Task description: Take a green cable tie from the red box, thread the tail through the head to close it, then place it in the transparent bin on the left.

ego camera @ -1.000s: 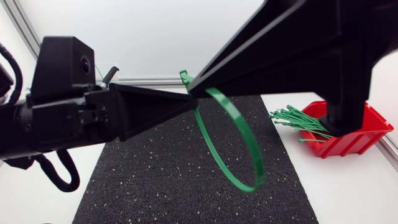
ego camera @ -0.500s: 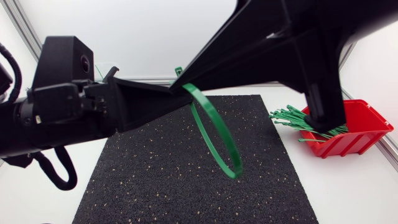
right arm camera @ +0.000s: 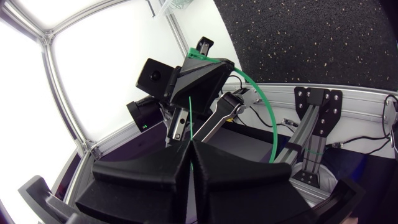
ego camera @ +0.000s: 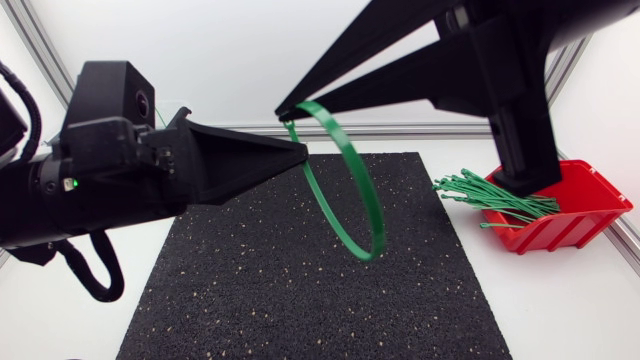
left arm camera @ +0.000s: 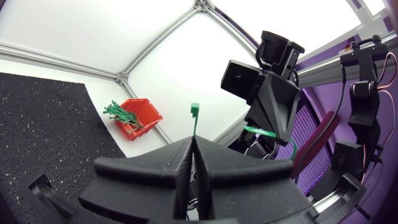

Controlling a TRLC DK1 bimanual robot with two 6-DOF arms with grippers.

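right gripper (ego camera: pixel 283 112) has moved sideways away from the left gripper (ego camera: pixel 298 155) over the last second; the tips overlapped then and are apart now. the cable tie (ego camera: pixel 368 190) loop has got smaller and its low end sits higher. the tie is in the air above the black mat (ego camera: pixel 280 290), closed into a ring and strung between both grippers. left jaws are pressed together on the strap, and in the left wrist view the tie head (left arm camera: pixel 194 109) pokes out just ahead of them. right jaws are also pressed tight, on the thin tail (right arm camera: pixel 188 115), which in the right wrist view runs from between the fingers toward the left gripper. the ring hangs below and to the right of both tips. the red box (ego camera: pixel 590 215) is at the table's right, beside the mat. a bunch of spare ties (ego camera: pixel 490 195) sticks out of it over the left rim.
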